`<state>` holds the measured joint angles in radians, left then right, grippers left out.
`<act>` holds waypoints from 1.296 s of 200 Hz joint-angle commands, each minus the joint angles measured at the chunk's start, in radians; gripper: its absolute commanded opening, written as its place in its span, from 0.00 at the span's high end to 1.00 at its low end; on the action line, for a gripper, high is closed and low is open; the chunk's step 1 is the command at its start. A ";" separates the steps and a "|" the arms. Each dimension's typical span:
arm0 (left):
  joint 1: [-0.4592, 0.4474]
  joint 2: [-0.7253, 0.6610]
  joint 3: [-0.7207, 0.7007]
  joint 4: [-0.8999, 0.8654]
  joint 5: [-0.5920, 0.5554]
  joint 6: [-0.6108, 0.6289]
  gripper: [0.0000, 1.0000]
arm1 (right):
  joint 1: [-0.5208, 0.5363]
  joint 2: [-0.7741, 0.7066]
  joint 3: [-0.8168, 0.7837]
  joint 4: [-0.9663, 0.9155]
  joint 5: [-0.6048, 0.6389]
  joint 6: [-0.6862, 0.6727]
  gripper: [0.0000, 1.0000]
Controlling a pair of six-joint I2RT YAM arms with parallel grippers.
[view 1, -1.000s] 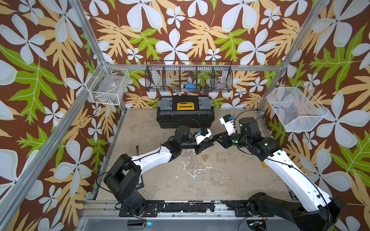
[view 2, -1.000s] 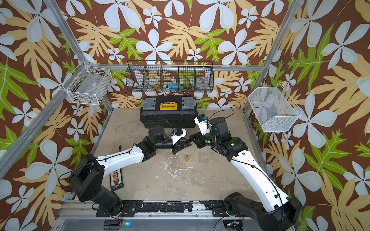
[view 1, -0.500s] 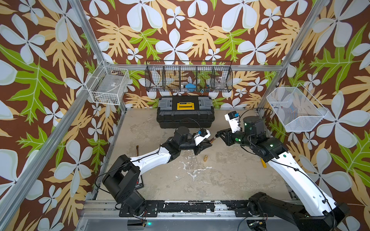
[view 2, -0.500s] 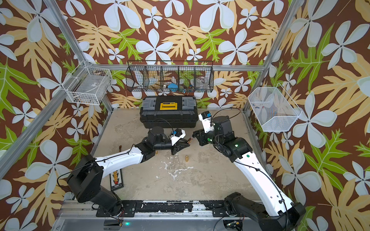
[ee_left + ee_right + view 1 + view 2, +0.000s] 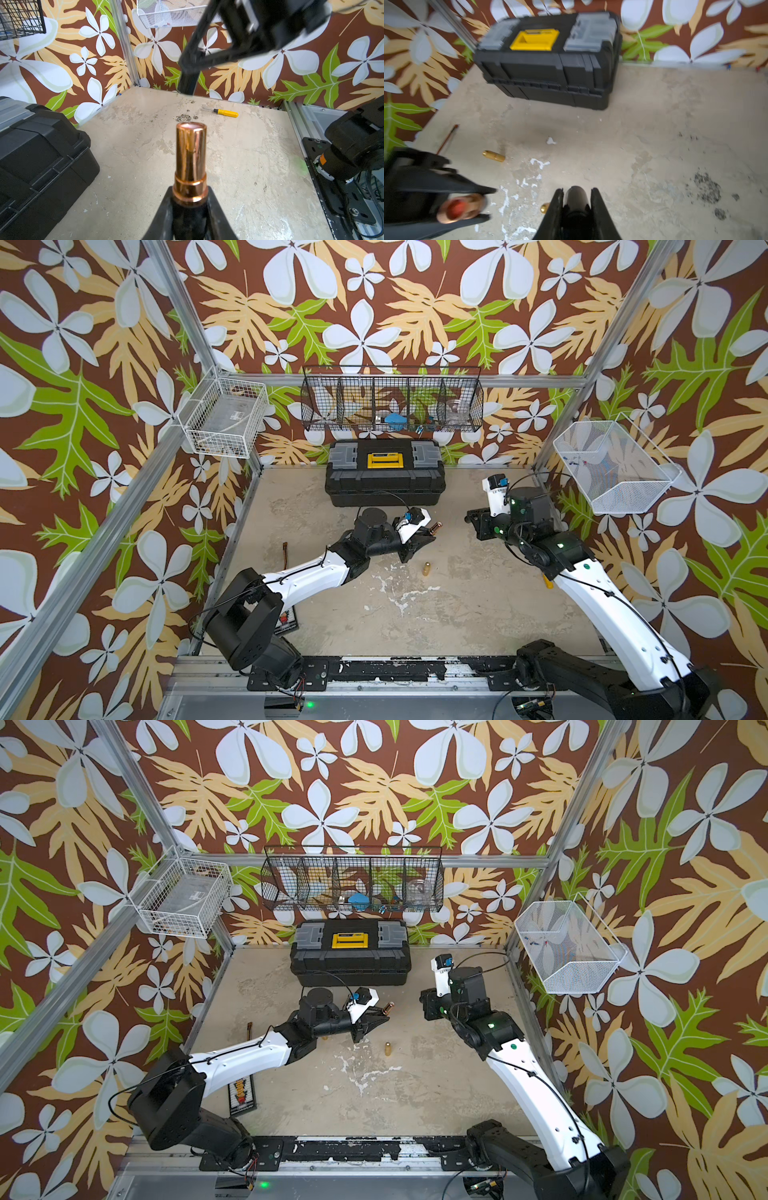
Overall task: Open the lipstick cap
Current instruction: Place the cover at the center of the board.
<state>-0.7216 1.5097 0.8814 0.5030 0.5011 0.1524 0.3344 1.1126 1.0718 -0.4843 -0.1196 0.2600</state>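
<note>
Lipstick point(image 5: 191, 158) is held off the table point(image 5: 457, 614) by the left gripper point(image 5: 190, 197); the jaws are narrowed onto its black base, and the bare copper tube sticks out past the fingertips with its long axis at an angle to the fingers; from the right wrist camera a red tip shows at its free end. The cap point(image 5: 576, 204) is already off; it sits as a black cylinder in the right gripper point(image 5: 577, 192), whose jaws are closed narrow on its sides, the cylinder lying lengthwise between the fingers; which way its open mouth faces I cannot tell.

In both top views the copper tube point(image 5: 435, 526) points from the left jaws across open space toward the right gripper point(image 5: 471, 520), which faces back at it; the two halves are well apart, with nothing between them but a small gold cylinder on the table below. Each arm has its own piece, so neither has to reach. Judging by this, the opening itself looks done; any coming move turns on that shared line, since tube and cap would meet again only if the jaws close the gap along it.
</note>
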 commanded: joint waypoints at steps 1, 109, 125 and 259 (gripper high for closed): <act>0.002 -0.016 -0.029 0.131 0.017 -0.078 0.88 | -0.015 0.037 -0.070 0.085 0.009 0.031 0.78; 0.002 -0.076 -0.104 0.190 0.013 -0.100 0.87 | -0.015 0.436 -0.186 0.344 0.085 0.088 0.80; 0.002 -0.081 -0.111 0.193 0.006 -0.100 0.87 | -0.015 0.469 -0.196 0.378 0.114 0.091 0.80; 0.002 -0.077 -0.114 0.200 -0.007 -0.134 0.87 | -0.014 0.520 -0.221 0.425 0.128 0.027 0.78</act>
<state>-0.7216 1.4273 0.7616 0.6762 0.4976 0.0319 0.3195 1.6257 0.8444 -0.0605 0.0334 0.3103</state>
